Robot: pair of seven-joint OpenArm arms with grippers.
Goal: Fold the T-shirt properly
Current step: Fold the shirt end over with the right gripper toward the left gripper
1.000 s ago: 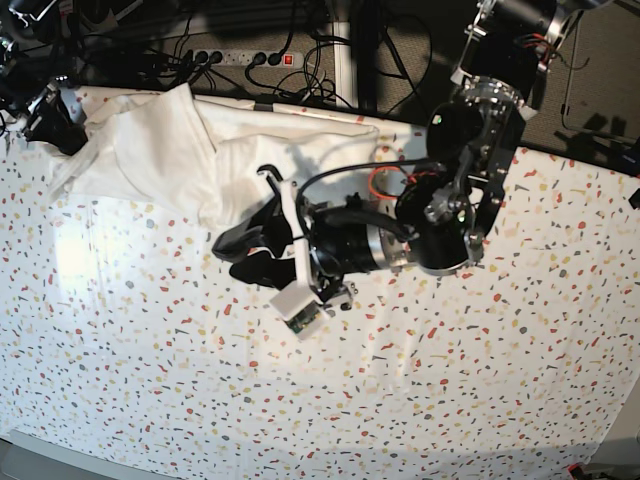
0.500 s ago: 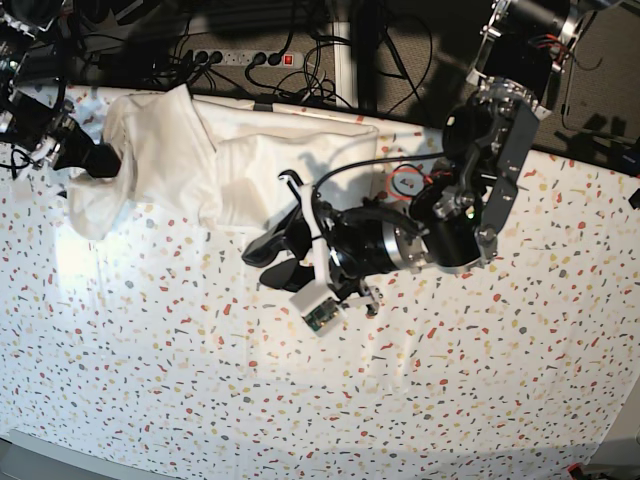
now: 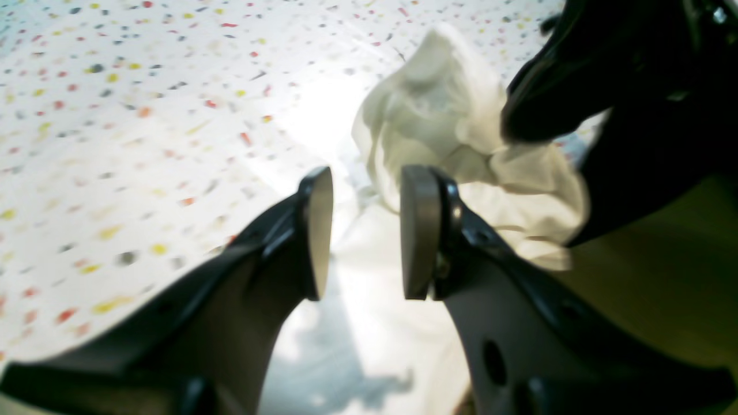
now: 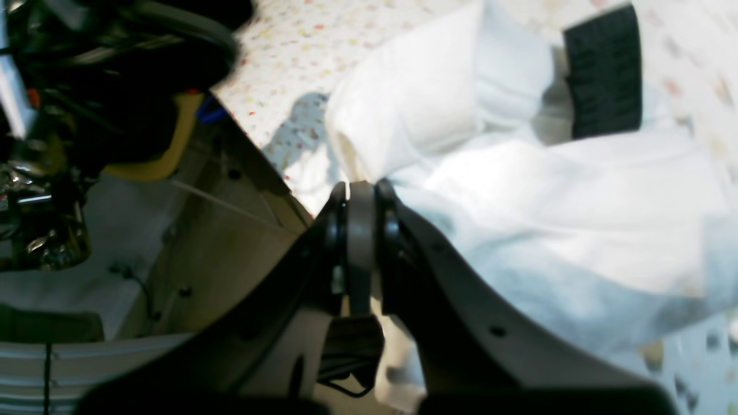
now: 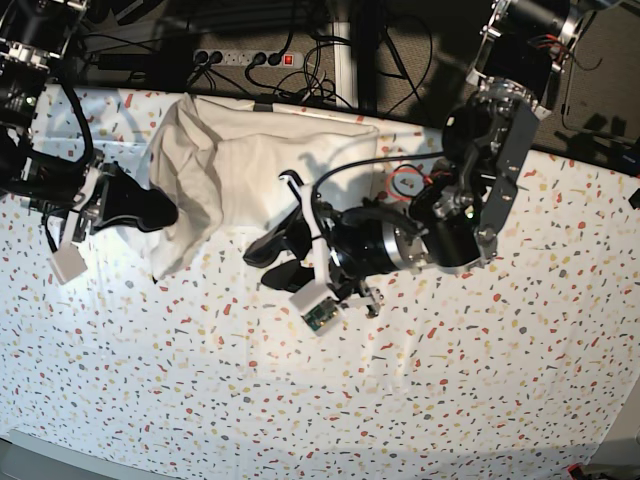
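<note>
the t-shirt (image 5: pixel 250 165) lies bunched along the far edge of the speckled table (image 5: pixel 450 400), plain white side up, one end folded over toward its middle and drooping in a loose flap. just beyond the shirt, off the table's far edge, a power strip (image 5: pixel 240 57) sits among tangled black cables (image 5: pixel 300 40).

the right gripper (image 5: pixel 170 213) meets the shirt at the folded end, its jaws pressed flat together with white cloth pinched between them; the right wrist view shows the pads closed edge to edge (image 4: pixel 360 230) and fabric spilling away beside them (image 4: pixel 519 173). a small white camera block (image 5: pixel 70 265) hangs off that arm, on the side away from the shirt.

the left gripper (image 5: pixel 268 262) hovers at the shirt's near edge, toward its middle, its jaws parted and nothing between them. in the left wrist view the two pads face each other across a clear gap (image 3: pixel 365 230), bare white surface showing through it, and a crumpled mound of shirt (image 3: pixel 450 132) rises just past the tips, partly covered by the other arm's dark bulk. whether the tips touch the cloth cannot be told.

the left arm's black-and-silver body (image 5: pixel 420 245) stretches away from the shirt along the table, with a loop of red wire (image 5: pixel 405 180) beside it near the shirt's unfolded end. the view from the left wrist is soft and blurred, so finer creases in the cloth are not readable.
</note>
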